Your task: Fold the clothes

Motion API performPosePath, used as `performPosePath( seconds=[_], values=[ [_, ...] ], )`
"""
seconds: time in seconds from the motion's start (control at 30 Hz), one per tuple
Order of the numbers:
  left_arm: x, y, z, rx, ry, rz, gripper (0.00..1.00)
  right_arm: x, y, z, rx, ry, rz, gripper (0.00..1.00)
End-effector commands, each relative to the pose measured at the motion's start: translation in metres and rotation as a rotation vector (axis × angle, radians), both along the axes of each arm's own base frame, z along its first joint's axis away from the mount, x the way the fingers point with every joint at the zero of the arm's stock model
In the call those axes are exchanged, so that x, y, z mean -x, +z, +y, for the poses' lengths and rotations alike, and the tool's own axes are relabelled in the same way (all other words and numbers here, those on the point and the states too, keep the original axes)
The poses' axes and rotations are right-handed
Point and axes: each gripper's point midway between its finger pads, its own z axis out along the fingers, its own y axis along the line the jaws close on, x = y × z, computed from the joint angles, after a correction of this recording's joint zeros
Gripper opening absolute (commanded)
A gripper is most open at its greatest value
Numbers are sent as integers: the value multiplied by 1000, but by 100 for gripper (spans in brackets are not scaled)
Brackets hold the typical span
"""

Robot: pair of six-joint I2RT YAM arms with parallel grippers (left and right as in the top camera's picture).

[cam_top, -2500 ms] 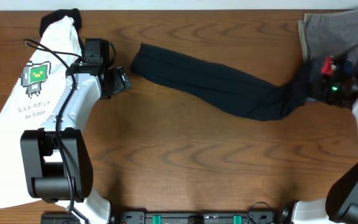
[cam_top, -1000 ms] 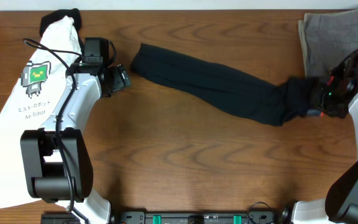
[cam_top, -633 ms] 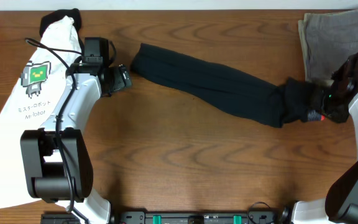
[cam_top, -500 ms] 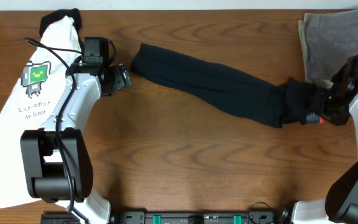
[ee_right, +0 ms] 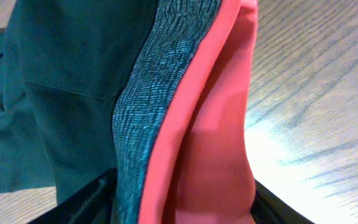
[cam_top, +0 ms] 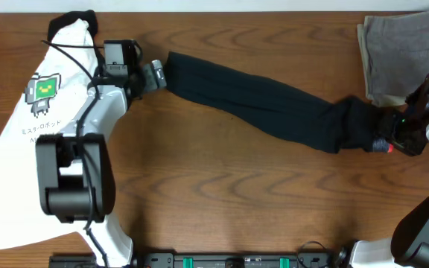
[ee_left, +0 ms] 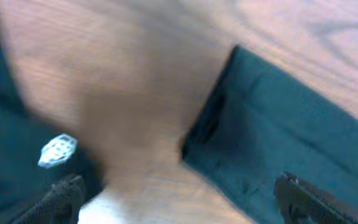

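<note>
The clothes (cam_top: 274, 104), black long trousers, lie in a diagonal band across the table, leg ends at upper left and waist at right. My left gripper (cam_top: 157, 72) stands open right at the leg ends. The left wrist view is blurred but shows the hem corner (ee_left: 241, 118) ahead of the wide-apart fingers (ee_left: 64, 196), with nothing between them. My right gripper (cam_top: 392, 140) is at the waist. In its wrist view the grey waistband (ee_right: 148, 112) with its coral edge (ee_right: 219, 137) lies bunched between the spread fingers (ee_right: 82, 199) of the right gripper (ee_right: 182, 208).
A white T-shirt with a green robot print (cam_top: 28, 112) covers the left side, under the left arm. Folded grey-olive trousers (cam_top: 397, 45) lie at the back right corner, close behind the right gripper. Bare wooden table (cam_top: 237, 193) stretches in front of the trousers.
The left arm has swung right, bringing its open gripper up to the leg ends. The right gripper slid slightly right and toward the front with the waistband, and its jaws have widened.
</note>
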Motion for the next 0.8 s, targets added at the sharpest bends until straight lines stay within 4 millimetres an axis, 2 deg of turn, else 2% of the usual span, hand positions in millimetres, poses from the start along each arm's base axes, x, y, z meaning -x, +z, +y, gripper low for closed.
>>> performPosePath(
  seconds=[0.0, 0.13, 0.4, 0.6, 0.77],
  values=[
    [-8, -8, -11, 32, -68, -14, 98, 0, 8, -4, 12, -19, -14, 61],
    [-12, -12, -12, 15, -95, -24, 98, 22, 6, -23, 72, -227, 63, 64],
    [-15, -10, -12, -15, -129, -50, 98, 41, 7, -51, 55, -353, 71, 65],
    [-25, -4, -12, -17, -130, -98, 98, 35, 7, -48, 7, -343, 35, 65],
    [-31, -5, -23, 27, -180, -129, 98, 27, 8, -43, -21, -323, 6, 65]
  ],
)
